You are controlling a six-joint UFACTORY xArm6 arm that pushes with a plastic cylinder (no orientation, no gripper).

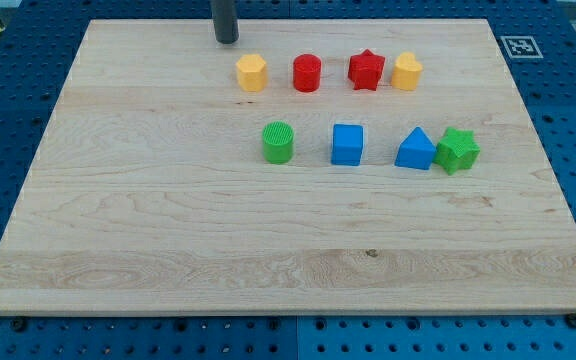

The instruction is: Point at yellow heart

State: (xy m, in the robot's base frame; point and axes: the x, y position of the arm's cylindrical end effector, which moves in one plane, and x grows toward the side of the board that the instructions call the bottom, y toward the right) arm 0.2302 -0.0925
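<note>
Green ribbed plastic cylinder (pixel 278 142) is sitting nearest you on the wooden counter (pixel 168 230); my tip (pixel 226 40) is resting up-left of the yellow plastic hexagonal block (pixel 252 72); no claw fitted.

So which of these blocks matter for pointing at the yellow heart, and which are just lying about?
Job:
my tip, at the view's top, up-left of the blocks
yellow heart block

Lying about:
yellow hexagon block
red cylinder
red star
green cylinder
blue cube
blue triangle
green star
</note>
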